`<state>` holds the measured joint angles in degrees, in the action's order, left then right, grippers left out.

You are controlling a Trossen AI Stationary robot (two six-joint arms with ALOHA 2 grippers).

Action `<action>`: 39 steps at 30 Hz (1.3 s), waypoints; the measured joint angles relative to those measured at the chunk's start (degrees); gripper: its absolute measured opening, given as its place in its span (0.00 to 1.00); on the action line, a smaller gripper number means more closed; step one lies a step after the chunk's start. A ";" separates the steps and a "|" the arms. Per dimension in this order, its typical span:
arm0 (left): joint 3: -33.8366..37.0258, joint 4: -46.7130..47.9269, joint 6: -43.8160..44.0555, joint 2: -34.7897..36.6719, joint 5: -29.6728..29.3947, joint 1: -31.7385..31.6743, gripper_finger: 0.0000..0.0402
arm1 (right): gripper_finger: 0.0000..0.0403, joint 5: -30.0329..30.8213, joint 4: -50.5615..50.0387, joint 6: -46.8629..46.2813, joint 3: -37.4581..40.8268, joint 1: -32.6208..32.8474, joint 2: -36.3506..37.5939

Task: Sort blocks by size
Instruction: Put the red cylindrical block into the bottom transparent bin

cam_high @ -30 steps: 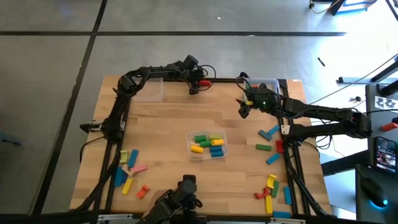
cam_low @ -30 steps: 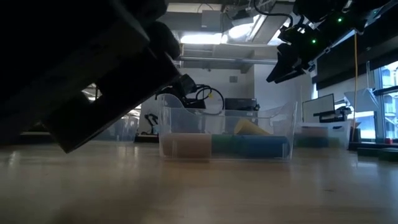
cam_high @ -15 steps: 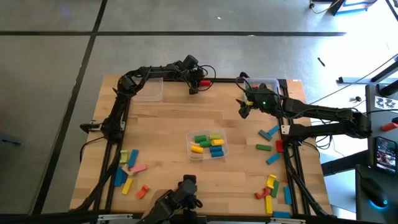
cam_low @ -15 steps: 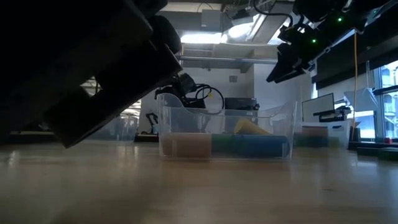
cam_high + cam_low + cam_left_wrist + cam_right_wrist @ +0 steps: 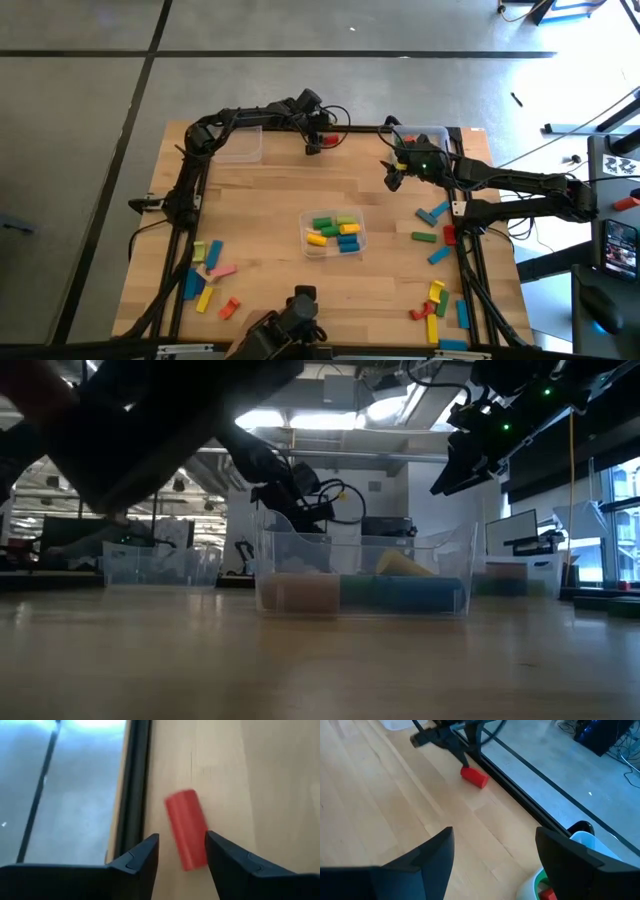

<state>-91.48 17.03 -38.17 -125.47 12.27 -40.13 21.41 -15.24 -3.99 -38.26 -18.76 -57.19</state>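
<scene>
While the right tool point(image 5: 390, 176) waits open between 1 and 2 o'clock, the left tool point(image 5: 181, 851), part open and empty, hovers by one end of the red block point(image 5: 186, 836) at the bench's point(image 5: 260, 210) 12 o'clock edge.

A grey floor point(image 5: 90, 130) surrounds the wooden table point(image 5: 260, 200), with bright ceiling lights point(image 5: 300, 420) overhead.

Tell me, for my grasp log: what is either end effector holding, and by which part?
Nothing. The left end effector hovers by one end of the red block, jaws open; the right end effector hangs open.
</scene>
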 joint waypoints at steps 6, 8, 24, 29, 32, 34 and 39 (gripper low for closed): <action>0.00 0.45 0.66 0.56 -0.48 1.60 0.38 | 0.67 0.00 0.01 0.00 0.00 0.00 0.00; -0.02 0.01 2.74 0.73 -0.44 2.02 0.38 | 0.67 0.01 0.00 -0.04 0.00 0.00 0.00; 0.22 7.64 2.21 -0.44 5.82 4.20 0.39 | 0.67 -0.02 -0.03 -0.20 -0.02 0.00 0.00; -0.05 8.20 4.81 -0.42 5.57 4.30 0.39 | 0.67 -0.03 -0.23 -0.20 -0.02 0.00 0.00; -0.13 8.32 4.97 -0.38 5.16 4.82 0.39 | 0.67 -0.66 -0.25 -0.20 -0.02 0.00 0.00; -0.13 8.86 4.69 -0.32 3.98 5.40 0.39 | 0.67 -2.14 -0.37 -0.22 -0.02 0.00 0.00; -0.16 9.85 4.79 1.24 1.22 6.88 0.39 | 0.67 -5.60 -0.40 -0.23 -0.02 0.04 -0.43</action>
<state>-91.64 26.89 -33.38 -124.23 13.49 -33.26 15.81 -15.63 -4.22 -38.28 -18.72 -57.62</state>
